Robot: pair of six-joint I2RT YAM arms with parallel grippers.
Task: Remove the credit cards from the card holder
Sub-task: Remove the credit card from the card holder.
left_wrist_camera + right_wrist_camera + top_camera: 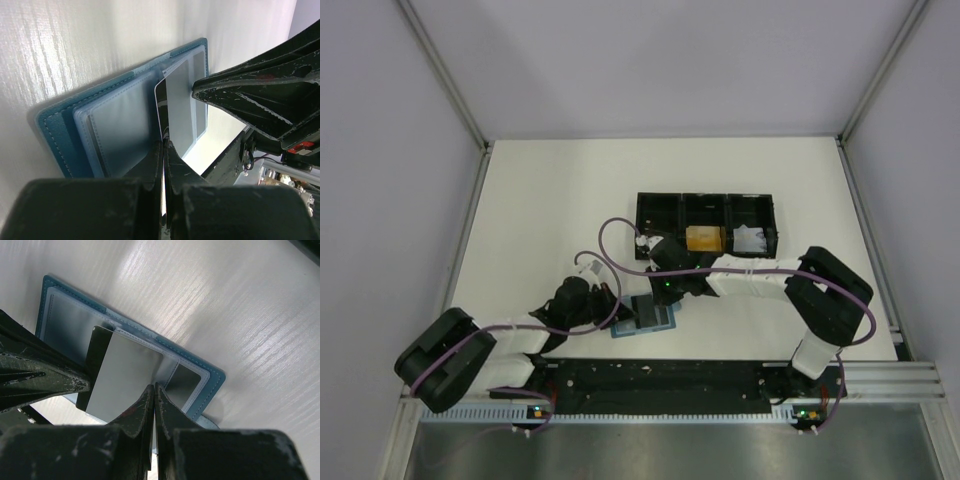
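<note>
The teal card holder (623, 331) (60, 125) (210, 377) lies open on the table near the front edge. A black credit card (650, 313) (179, 112) (125, 375) with a glossy face stands tilted up out of its inner slots. My left gripper (618, 306) (164, 145) is shut, and the card's thin edge runs into its jaws. My right gripper (666, 292) (154, 387) is shut on the card's opposite edge. An orange-gold object (703, 238) lies in the black tray's middle compartment.
The long black tray (656, 208) stands behind the grippers, with a white wad of paper (750, 240) in its right compartment. Both arms meet low over the card holder. A black rail (660, 378) runs along the table's near edge.
</note>
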